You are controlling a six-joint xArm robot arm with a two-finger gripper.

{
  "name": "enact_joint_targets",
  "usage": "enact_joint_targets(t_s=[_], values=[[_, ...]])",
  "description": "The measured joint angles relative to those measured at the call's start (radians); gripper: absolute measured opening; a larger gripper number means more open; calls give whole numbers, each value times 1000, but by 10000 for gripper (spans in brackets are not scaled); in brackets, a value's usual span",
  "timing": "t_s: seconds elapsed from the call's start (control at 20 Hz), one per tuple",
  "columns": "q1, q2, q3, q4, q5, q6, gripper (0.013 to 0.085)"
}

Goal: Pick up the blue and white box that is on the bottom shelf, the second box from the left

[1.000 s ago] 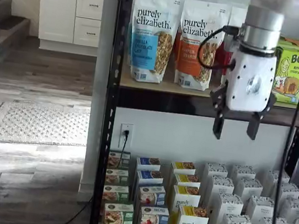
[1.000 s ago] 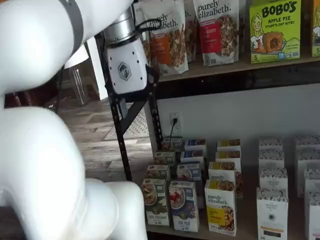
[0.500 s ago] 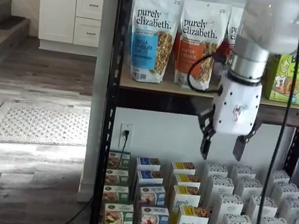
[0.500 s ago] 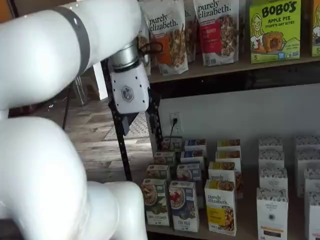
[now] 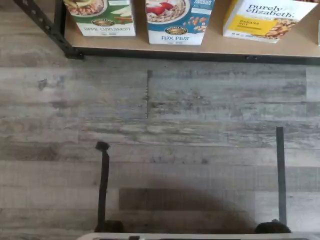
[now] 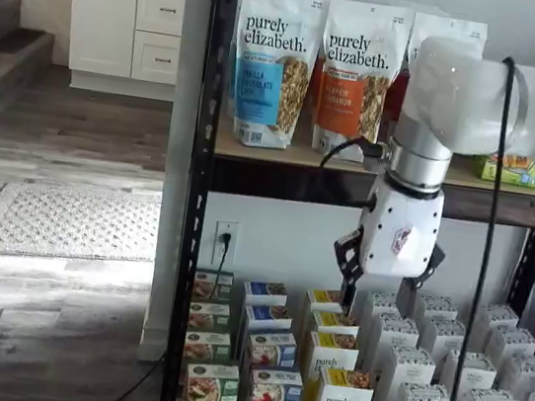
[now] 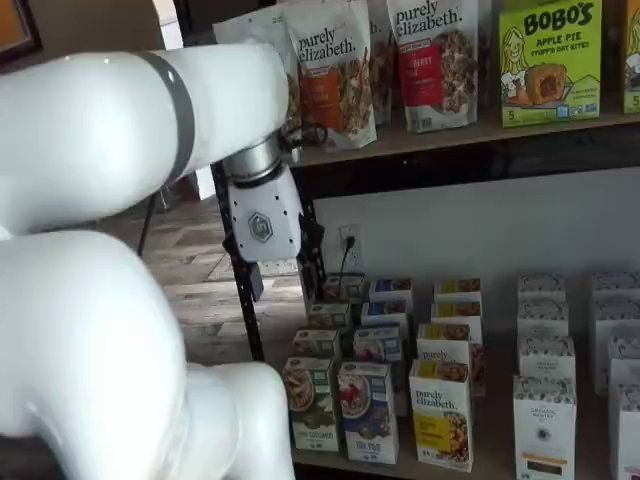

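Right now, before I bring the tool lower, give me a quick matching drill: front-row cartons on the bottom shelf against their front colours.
Things:
1. blue and white box
2. apple cinnamon carton
3. purely elizabeth carton
4. rightmost front carton

Colours:
A. yellow and white
B. plain white
C. dark blue
D. green

Pairs: 1-C, 2-D, 3-A, 4-B

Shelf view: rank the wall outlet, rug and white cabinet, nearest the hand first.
1. Wall outlet, behind the rack, level with the hand.
2. Rug, on the floor past the rack.
3. White cabinet, farthest back.
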Motion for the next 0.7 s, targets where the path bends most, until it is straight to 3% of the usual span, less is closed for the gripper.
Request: enact_joint_targets(t_s=[0.7], values=[[-6,103,107,52,-218,-26,850]])
